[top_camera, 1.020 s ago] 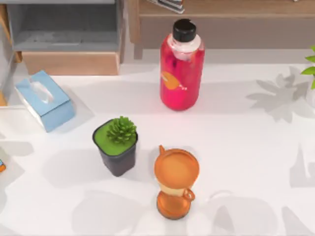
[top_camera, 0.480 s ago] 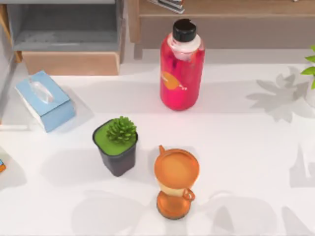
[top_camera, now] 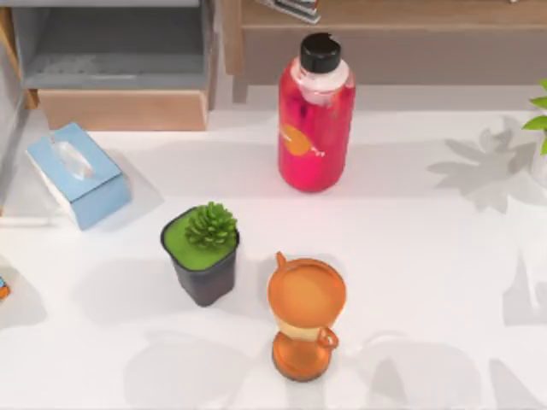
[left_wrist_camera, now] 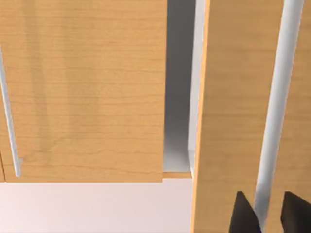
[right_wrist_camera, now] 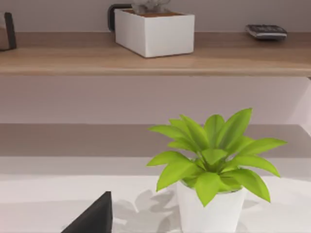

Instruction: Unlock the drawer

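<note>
From above, the drawer (top_camera: 120, 60) sits at the table's (top_camera: 410, 231) far left, its grey tray pulled out and empty as far as we can see. A red bottle (top_camera: 314, 115) holds pink liquid; a black pot (top_camera: 202, 252) holds a succulent; a tissue box (top_camera: 77, 173) and an orange trophy cup stand by.

On our left wrist, the left gripper (left_wrist_camera: 266, 213) straddles the pale handle (left_wrist_camera: 274, 111) with fingers narrowly apart. We judge it best to close squarely on the bar and pull straight.

On our right wrist, a white planter (right_wrist_camera: 214, 208) holds a leafy plant; we cannot tell the right gripper's state.
</note>
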{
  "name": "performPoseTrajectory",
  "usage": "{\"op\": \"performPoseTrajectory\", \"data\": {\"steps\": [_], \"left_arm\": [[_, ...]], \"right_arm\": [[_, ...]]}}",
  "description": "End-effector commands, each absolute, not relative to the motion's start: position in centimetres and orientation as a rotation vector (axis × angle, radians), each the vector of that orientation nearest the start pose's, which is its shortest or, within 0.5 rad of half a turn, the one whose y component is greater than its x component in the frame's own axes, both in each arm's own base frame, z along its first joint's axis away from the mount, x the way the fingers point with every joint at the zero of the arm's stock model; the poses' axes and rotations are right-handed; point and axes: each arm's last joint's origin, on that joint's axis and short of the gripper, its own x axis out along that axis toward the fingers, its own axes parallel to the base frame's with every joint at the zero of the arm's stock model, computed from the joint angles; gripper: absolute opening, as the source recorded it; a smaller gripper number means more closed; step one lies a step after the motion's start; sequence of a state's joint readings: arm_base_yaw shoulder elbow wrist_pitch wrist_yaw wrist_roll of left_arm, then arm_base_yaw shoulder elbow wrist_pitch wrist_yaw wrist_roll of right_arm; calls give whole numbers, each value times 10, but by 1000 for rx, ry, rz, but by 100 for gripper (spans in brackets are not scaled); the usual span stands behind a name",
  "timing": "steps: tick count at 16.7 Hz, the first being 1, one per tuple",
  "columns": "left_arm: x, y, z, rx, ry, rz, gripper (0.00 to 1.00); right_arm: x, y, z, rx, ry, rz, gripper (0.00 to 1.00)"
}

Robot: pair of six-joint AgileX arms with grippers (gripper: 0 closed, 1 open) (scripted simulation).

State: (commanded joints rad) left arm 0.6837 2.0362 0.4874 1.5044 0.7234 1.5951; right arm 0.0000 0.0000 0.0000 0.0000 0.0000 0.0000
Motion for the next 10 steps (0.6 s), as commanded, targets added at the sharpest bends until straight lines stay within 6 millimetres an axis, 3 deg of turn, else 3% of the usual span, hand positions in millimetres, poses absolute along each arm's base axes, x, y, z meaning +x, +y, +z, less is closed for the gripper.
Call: {"op": "performPoseTrajectory", "data": {"steps": [7, 10], "left_arm": [[245, 175, 88, 1555, 6, -33, 98], [245, 175, 88, 1555, 6, -33, 100]], "right_arm": [[106, -1, 160, 0, 0, 0, 100], [106, -1, 160, 0, 0, 0, 100]]}}
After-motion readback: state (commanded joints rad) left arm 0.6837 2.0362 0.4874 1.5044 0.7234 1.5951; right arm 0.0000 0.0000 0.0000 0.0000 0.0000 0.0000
